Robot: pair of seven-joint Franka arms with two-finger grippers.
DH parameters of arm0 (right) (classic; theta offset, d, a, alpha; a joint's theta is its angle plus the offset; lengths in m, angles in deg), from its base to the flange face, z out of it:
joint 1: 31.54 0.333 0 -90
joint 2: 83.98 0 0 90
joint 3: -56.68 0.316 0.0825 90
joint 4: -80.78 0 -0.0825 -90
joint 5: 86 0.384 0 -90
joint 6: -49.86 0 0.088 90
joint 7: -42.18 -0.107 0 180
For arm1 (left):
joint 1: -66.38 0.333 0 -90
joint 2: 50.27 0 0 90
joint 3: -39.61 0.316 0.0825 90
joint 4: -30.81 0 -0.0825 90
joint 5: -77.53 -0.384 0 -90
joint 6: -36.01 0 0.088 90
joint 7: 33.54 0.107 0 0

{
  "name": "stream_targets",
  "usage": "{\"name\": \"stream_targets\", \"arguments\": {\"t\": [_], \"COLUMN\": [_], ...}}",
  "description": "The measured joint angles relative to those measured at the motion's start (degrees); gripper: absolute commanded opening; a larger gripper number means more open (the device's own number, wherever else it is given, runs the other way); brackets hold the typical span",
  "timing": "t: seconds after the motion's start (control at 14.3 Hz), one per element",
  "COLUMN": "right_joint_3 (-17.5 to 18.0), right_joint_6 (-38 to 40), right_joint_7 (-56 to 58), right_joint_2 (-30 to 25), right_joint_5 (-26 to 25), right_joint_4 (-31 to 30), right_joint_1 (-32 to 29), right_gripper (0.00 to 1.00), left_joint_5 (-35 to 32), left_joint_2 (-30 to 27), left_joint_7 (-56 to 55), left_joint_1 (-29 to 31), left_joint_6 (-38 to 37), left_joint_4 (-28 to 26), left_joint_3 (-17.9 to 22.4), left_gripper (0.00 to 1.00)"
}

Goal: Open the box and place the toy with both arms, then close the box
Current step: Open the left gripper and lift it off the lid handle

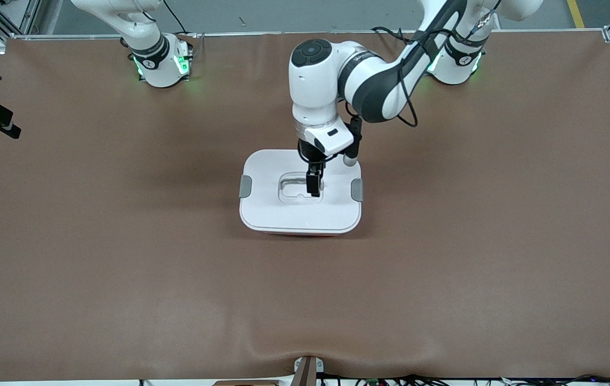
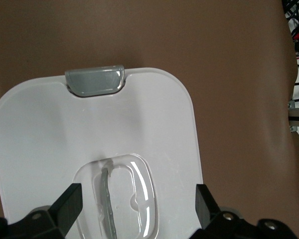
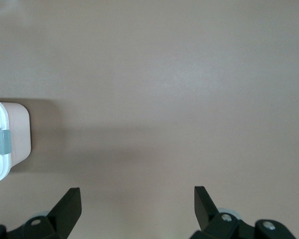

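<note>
The box [image 1: 300, 192] sits mid-worktop [image 1: 122, 257], lid on. The left tool [image 1: 313, 185], fingers spread, hangs over the lid's handle [image 2: 109, 199]; pinching off-centre could tilt the lid. The right tool [image 3: 134, 211], also spread, waits above bare worktop.

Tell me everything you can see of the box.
The box sits mid-table with its white lid on, flat and level. The lid is a glossy rounded rectangle, apparently plastic, with a clear recessed handle at its centre and a grey clip at each short side; the second clip faces the left arm's end. Under the lid a pale pink base shows. The left gripper, fingers open, hangs above the handle, not touching it. Nothing touches the box.
</note>
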Motion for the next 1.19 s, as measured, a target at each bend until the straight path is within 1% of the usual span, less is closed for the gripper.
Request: {"name": "stream_targets", "arguments": {"t": [0.21,0.42,0.63,0.7,0.91,1.05,1.19], "right_joint_3": [0.0,0.0,-0.01,0.0,0.01,0.03,0.08], "right_joint_6": [0.02,0.03,0.5,1.01,1.87,2.54,3.66], "right_joint_7": [0.0,0.0,0.0,0.0,0.0,0.0,0.0], "right_joint_2": [0.0,0.0,0.0,0.0,0.0,0.0,0.0], "right_joint_5": [0.0,0.0,0.0,0.0,0.0,0.0,0.0], "right_joint_4": [0.0,0.0,0.0,0.0,0.0,0.01,0.04], "right_joint_1": [0.0,0.0,0.0,0.0,0.0,0.0,0.01], "right_gripper": [1.0,1.0,1.0,1.0,1.0,1.0,1.0], "left_joint_5": [0.32,0.64,3.13,4.13,5.84,5.98,5.99], "left_joint_2": [-1.58,-3.02,-4.2,-4.6,-5.77,-6.01,-6.14], "left_joint_7": [2.93,8.17,13.87,16.34,23.04,26.06,28.49], "left_joint_1": [1.23,2.66,5.12,6.63,14.17,15.97,16.12], "left_joint_6": [-1.92,-5.3,-6.27,-6.39,-8.49,-10.44,-11.57], "left_joint_4": [0.1,0.14,0.25,0.32,0.37,0.37,0.4], "left_joint_3": [0.0,0.0,0.0,-0.37,-4.98,-5.99,-6.14], "left_gripper": [1.0,1.0,1.0,1.0,1.0,1.0,1.0]}}
